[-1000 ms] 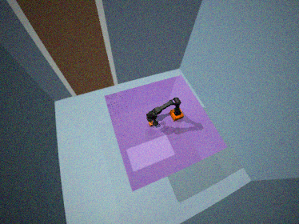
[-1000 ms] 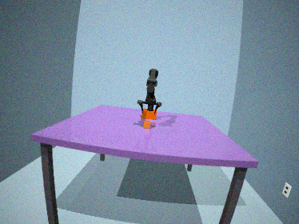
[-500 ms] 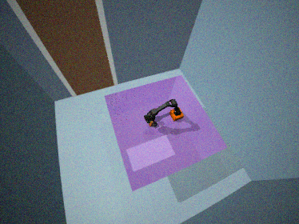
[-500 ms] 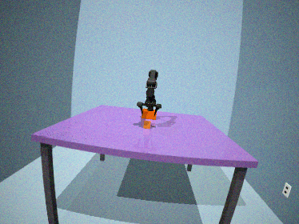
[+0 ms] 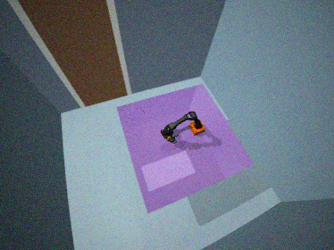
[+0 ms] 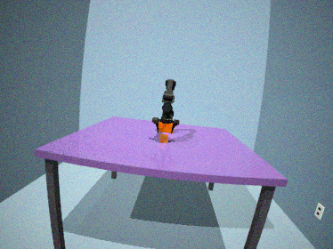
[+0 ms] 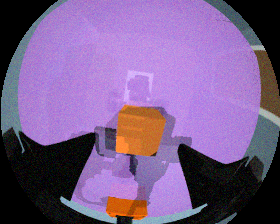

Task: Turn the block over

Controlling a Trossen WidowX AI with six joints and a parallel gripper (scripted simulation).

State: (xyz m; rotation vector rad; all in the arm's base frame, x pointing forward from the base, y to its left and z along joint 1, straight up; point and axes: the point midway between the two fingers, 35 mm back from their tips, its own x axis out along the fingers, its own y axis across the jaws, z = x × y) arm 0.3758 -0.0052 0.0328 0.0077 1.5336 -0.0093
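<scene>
The black two-pronged fingers (image 5: 170, 136) (image 6: 166, 122) are spread wide apart, with nothing clamped between them. In the wrist view they come in as dark pointed shapes from the lower left and lower right, and the small orange box-shaped block (image 6: 164, 139) (image 7: 140, 131) appears in the gap between their tips, with purple showing on either side of it. The block rests on the smooth purple rectangular surface (image 5: 228, 154) (image 6: 160, 162) (image 7: 65, 65); which side carries the mark cannot be told. In the exterior view it sits low, in front of the arm's black jointed body (image 5: 180, 120) (image 6: 168, 102). From above, the arm bends across from its orange blocky base (image 5: 197, 129) (image 6: 166, 128) (image 7: 126, 206), which stands on the same surface, and its shadow spreads beside it. A pale, bright four-sided patch of light (image 5: 168, 170) lies near one edge. Dark legs (image 6: 54, 204) hold up the table, pale blue-grey walls rise around it, and a brown door-like panel (image 5: 76, 40) (image 7: 270, 82) framed in white stands off to one side.
</scene>
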